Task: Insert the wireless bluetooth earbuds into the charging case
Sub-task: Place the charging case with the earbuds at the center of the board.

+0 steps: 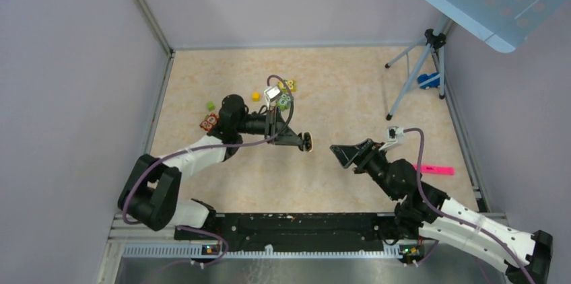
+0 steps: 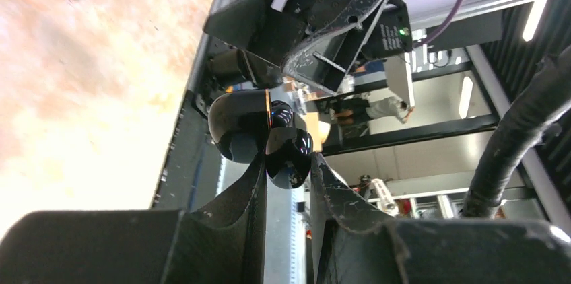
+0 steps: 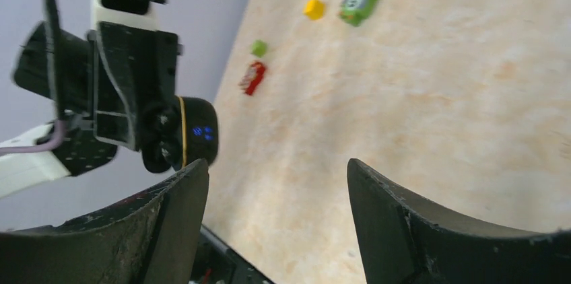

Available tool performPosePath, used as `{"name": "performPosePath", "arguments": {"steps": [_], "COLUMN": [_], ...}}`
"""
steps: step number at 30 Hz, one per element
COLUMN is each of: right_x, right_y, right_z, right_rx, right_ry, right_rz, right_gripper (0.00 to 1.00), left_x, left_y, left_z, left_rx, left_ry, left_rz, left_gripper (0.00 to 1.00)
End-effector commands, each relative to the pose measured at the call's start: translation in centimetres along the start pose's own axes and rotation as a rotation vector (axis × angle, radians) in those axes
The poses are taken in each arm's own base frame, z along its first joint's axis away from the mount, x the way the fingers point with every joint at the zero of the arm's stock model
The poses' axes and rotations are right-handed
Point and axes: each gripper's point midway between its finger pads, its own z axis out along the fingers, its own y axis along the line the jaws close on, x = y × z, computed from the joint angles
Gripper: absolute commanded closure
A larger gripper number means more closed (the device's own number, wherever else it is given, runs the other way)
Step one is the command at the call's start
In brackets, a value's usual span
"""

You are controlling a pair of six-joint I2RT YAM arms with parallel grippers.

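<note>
Right wrist, glossy black round charging case (image 3: 195,137), orange seam (image 3: 182,132), blue marks (image 3: 200,133) unreadable, pinched in left gripper (image 2: 286,166), right gripper (image 3: 276,173) wide.

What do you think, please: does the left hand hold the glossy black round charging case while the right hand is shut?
The right hand is open, not shut, as the right wrist view shows; the left hand does hold the glossy black round charging case.

The right tool (image 3: 277,169) gapes wide, facing the charging case (image 3: 196,137) gripped by the left tool (image 3: 158,141).
</note>
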Motion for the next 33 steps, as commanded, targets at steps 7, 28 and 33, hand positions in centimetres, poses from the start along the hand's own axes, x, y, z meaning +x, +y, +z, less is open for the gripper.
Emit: {"name": "performPosePath", "arguments": {"steps": [7, 28, 33], "right_x": [-5.1, -4.6, -4.5], "right_y": [-5.8, -5.3, -4.8], "right_z": [-6.2, -5.9, -5.6], "right_rx": [0.393, 0.364, 0.341], "right_ry": [-0.076, -0.05, -0.04], "right_rz": [-0.089, -0.091, -0.094], "right_gripper": [0.26, 0.27, 0.27], "left_x": [-7.6, -4.4, -3.9], "left_y": [9.2, 19.3, 20.4], "left_z": [3.5, 7.6, 7.4], "left_rx": [-0.066, -0.049, -0.091], "left_ry": [0.092, 0.237, 0.235], "left_rz": [0.058, -0.134, -0.135], "left_gripper": [1.0, 1.0, 1.0]}}
